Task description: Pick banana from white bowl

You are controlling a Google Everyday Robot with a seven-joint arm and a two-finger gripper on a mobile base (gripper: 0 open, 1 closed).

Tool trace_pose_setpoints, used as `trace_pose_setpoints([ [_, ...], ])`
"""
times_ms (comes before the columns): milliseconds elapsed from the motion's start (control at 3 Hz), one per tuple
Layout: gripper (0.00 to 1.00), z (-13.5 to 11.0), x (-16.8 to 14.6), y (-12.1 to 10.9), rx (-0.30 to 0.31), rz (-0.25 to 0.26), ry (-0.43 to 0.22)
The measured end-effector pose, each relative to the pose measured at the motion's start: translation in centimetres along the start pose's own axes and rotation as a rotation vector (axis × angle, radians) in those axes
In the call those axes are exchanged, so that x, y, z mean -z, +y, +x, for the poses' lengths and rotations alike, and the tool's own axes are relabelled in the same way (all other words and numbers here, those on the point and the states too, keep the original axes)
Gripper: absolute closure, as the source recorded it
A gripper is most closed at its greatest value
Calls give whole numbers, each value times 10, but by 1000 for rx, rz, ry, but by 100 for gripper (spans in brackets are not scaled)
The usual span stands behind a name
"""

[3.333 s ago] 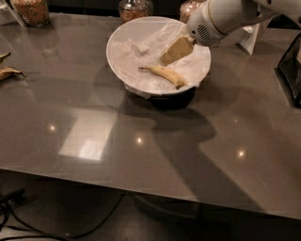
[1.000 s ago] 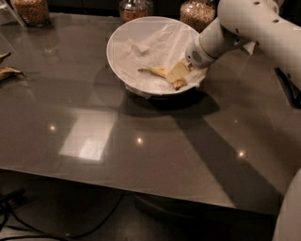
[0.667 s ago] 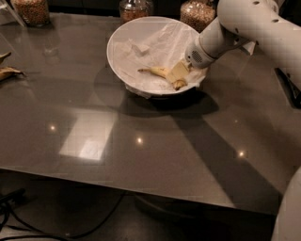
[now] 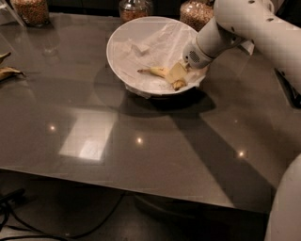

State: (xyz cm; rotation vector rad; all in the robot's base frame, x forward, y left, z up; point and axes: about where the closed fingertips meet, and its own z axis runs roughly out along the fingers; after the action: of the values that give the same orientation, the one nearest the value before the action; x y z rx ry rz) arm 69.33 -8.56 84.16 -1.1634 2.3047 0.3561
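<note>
The white bowl (image 4: 118, 36) stands at the back middle of the dark table, lined with crinkled white paper. The small yellow banana (image 4: 156, 71) lies in its right half, stem pointing left, dark tip at the lower right. My gripper (image 4: 177, 75) is down inside the bowl, right on the banana's middle, and hides that part of it. The white arm reaches in from the upper right.
Three glass jars of grains stand along the back edge: one at the left (image 4: 32, 10), one behind the bowl (image 4: 135, 8), one at the right (image 4: 196, 13). Brownish banana peel (image 4: 7, 70) lies at the left edge. Cables (image 4: 9, 212) lie under the table's front.
Since 3.3 s ago my gripper has come down from above the bowl's right side onto the banana. Over the last second the arm shifted slightly left.
</note>
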Motion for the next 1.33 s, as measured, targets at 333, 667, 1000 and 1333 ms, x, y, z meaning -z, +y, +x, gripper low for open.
trace_pose_setpoints([
  [333, 62, -3, -3, 4, 11, -16, 14],
  [667, 81, -4, -2, 4, 11, -16, 15],
  [1000, 100, -5, -5, 7, 25, -27, 35],
  [1333, 100, -5, -4, 9, 26, -27, 35],
])
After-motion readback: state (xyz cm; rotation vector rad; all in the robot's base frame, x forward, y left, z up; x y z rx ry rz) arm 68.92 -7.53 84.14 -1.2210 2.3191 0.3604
